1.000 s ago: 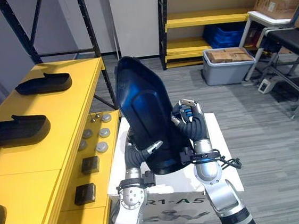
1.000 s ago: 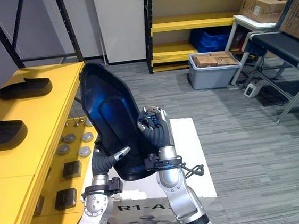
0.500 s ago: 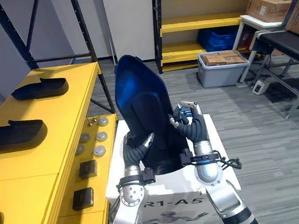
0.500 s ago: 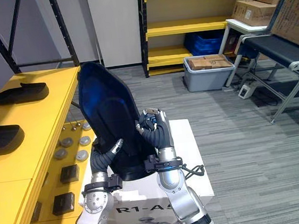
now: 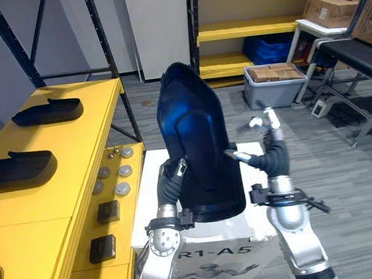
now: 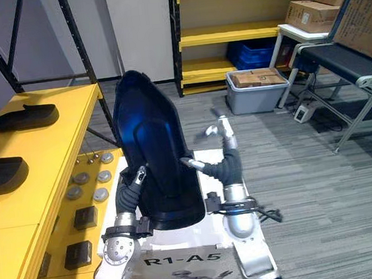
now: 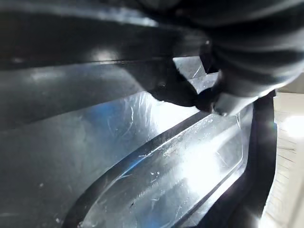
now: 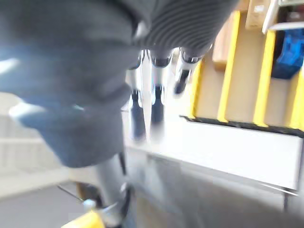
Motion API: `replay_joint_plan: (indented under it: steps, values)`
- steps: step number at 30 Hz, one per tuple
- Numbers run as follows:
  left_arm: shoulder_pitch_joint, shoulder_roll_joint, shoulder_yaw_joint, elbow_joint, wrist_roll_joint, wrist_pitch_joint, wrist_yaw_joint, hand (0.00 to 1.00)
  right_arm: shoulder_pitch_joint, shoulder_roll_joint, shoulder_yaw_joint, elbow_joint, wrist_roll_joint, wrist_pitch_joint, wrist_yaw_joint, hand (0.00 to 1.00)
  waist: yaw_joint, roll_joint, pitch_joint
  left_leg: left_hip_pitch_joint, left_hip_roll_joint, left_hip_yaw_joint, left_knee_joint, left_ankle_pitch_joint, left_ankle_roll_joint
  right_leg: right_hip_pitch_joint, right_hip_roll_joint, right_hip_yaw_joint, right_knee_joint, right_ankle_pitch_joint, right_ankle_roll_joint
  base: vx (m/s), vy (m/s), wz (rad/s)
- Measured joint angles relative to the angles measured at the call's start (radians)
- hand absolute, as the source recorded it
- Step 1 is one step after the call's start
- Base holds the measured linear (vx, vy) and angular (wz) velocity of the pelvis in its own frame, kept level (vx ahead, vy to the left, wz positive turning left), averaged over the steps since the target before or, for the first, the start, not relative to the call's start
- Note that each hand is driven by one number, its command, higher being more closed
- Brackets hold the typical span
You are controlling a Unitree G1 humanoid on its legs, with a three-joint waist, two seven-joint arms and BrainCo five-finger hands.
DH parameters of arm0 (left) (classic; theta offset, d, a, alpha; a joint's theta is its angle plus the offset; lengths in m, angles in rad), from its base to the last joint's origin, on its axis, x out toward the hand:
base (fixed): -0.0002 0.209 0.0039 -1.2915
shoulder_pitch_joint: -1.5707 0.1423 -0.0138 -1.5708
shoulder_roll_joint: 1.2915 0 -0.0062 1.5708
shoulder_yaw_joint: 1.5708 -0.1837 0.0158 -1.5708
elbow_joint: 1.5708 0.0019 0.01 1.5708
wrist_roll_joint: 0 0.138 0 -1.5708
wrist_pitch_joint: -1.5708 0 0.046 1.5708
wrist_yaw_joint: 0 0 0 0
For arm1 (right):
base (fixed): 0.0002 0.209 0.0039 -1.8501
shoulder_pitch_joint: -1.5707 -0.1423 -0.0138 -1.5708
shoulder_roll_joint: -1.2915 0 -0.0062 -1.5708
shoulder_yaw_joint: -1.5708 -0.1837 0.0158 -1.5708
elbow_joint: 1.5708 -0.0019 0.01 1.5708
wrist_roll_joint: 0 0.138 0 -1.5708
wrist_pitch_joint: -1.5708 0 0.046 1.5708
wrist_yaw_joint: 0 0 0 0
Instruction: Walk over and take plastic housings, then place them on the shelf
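Below me lies grey plank floor [image 5: 350, 182], with a white box [image 5: 209, 233] right under my arms. At my left runs a yellow bench [image 5: 73, 144]. Three other housings [image 5: 47, 112] lie on its top, well apart, and on its lower ledge sit round silver discs [image 5: 120, 180] and a few black blocks [image 5: 109, 211]. Across the room stands yellow shelving [image 5: 254, 29] with a blue bin [image 5: 266, 48] low down and a grey tote [image 5: 271, 90] on the floor just in front (cartons [image 5: 273, 71] inside it). More cartons rest on a white table [image 5: 324, 25] at far right.

The housing [image 5: 196, 138] stands nearly upright between my arms, above the white box, its dark glossy face toward me. My left hand [image 5: 180, 169] grips it low on its left edge, with the thumb across the front face and the other fingers hidden behind. From the left wrist its shiny surface shows very close, a dark tip pressed on it. My right hand [image 5: 270, 134] is just right of the housing, fingers straight and pointing up. Its thumb reaches toward the housing's right edge, and I cannot tell whether it touches.
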Motion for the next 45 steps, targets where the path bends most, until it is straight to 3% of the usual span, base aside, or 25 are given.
replay_joint_plan:
  steps: [1, 4, 6, 11, 13, 18, 23, 29, 36, 39, 42, 45]
  values:
    - [0.004, -0.004, 0.017, -0.007, -0.001, -0.007, -0.007, 1.00, 0.001, 0.002, -0.049, -0.006, 0.026, -0.002, 0.000, 0.00, 0.000, 0.000, 0.000, 0.000, 0.000, 0.000, 0.000, 0.000, 0.000, -0.001, 0.000, 0.001, 0.000, 0.000, 0.000, 0.01, 0.023, -0.05]
    - [0.034, 0.009, 0.126, -0.050, 0.000, -0.018, -0.017, 1.00, 0.018, -0.018, -0.357, 0.012, 0.119, -0.011, -0.026, 0.00, -0.008, 0.000, 0.000, 0.000, 0.000, 0.004, 0.000, -0.004, 0.004, -0.003, 0.000, 0.007, 0.000, 0.000, 0.000, 0.02, 0.023, -0.05]
    - [0.070, 0.013, 0.185, -0.070, -0.001, -0.027, -0.016, 1.00, 0.053, -0.051, -0.458, 0.065, 0.165, -0.022, -0.034, 0.00, -0.016, 0.000, 0.000, -0.001, 0.000, 0.011, 0.000, -0.007, 0.005, -0.008, 0.000, 0.016, 0.000, 0.000, 0.001, 0.04, 0.028, -0.12]
    - [0.126, 0.023, 0.205, -0.109, -0.001, -0.030, -0.023, 1.00, 0.142, -0.070, -0.569, 0.319, 0.192, -0.023, -0.044, 0.00, -0.037, 0.001, 0.000, -0.005, 0.001, 0.026, -0.001, -0.012, 0.007, -0.019, 0.000, 0.027, -0.001, -0.001, 0.001, 0.04, 0.021, -0.09]
    - [0.142, 0.023, 0.202, -0.135, -0.001, -0.039, -0.026, 1.00, 0.174, -0.070, -0.585, 0.520, 0.200, -0.002, -0.044, 0.00, -0.045, 0.004, -0.001, -0.010, 0.002, 0.026, 0.000, -0.014, 0.008, -0.023, -0.001, 0.028, -0.001, -0.002, 0.003, 0.03, 0.018, 0.00]
    - [0.170, 0.022, 0.201, -0.158, -0.012, -0.046, -0.057, 1.00, 0.230, -0.064, -0.584, 0.848, 0.232, 0.052, 0.004, 0.00, -0.045, 0.032, -0.003, -0.021, 0.008, 0.030, 0.001, -0.014, 0.009, -0.040, -0.002, 0.033, 0.026, -0.012, 0.014, 0.04, 0.013, -0.02]
    - [0.187, 0.023, 0.161, -0.158, -0.025, -0.047, -0.070, 1.00, 0.285, -0.007, -0.528, 1.105, 0.251, 0.084, 0.085, 0.00, -0.036, 0.028, 0.000, 0.000, 0.009, 0.039, 0.005, -0.016, 0.010, -0.052, -0.002, 0.036, 0.105, -0.057, 0.007, 0.00, 0.002, 0.00]
    - [0.223, 0.016, 0.123, -0.154, -0.039, -0.047, -0.092, 1.00, 0.322, 0.062, -0.391, 1.223, 0.239, 0.112, 0.165, 0.00, -0.022, 0.025, 0.001, -0.001, 0.006, 0.046, 0.009, -0.018, 0.013, -0.070, -0.005, 0.035, 0.153, -0.075, 0.014, -0.06, 0.007, -0.01]
    - [0.225, 0.003, 0.108, -0.125, -0.040, -0.047, -0.103, 1.00, 0.315, 0.044, -0.321, 1.254, 0.192, 0.122, 0.180, 0.00, -0.001, 0.006, -0.005, -0.002, -0.007, 0.023, 0.012, -0.014, 0.016, -0.068, -0.021, 0.011, 0.177, -0.085, 0.013, -0.03, 0.016, 0.11]
    - [0.226, 0.004, 0.084, -0.107, -0.040, -0.045, -0.104, 1.00, 0.308, 0.034, -0.291, 1.268, 0.159, 0.123, 0.179, 0.00, 0.006, -0.005, 0.001, -0.003, -0.021, -0.023, 0.014, -0.003, 0.017, -0.057, -0.039, -0.037, 0.203, -0.112, 0.017, 0.00, -0.001, 0.48]
    - [0.222, 0.005, 0.057, -0.107, -0.040, -0.045, -0.106, 1.00, 0.288, 0.026, -0.246, 1.290, 0.145, 0.126, 0.178, 0.00, 0.021, -0.035, 0.022, -0.035, -0.048, -0.101, 0.043, 0.016, 0.008, -0.056, -0.067, -0.123, 0.262, -0.156, 0.019, -0.03, -0.024, 0.81]
    - [0.213, 0.005, 0.045, -0.128, -0.041, -0.045, -0.101, 1.00, 0.254, 0.020, -0.222, 1.290, 0.127, 0.127, 0.169, 0.00, 0.040, -0.038, 0.055, -0.108, -0.067, -0.196, 0.094, 0.029, -0.007, -0.062, -0.084, -0.224, 0.272, -0.164, 0.009, -0.07, -0.037, 1.11]
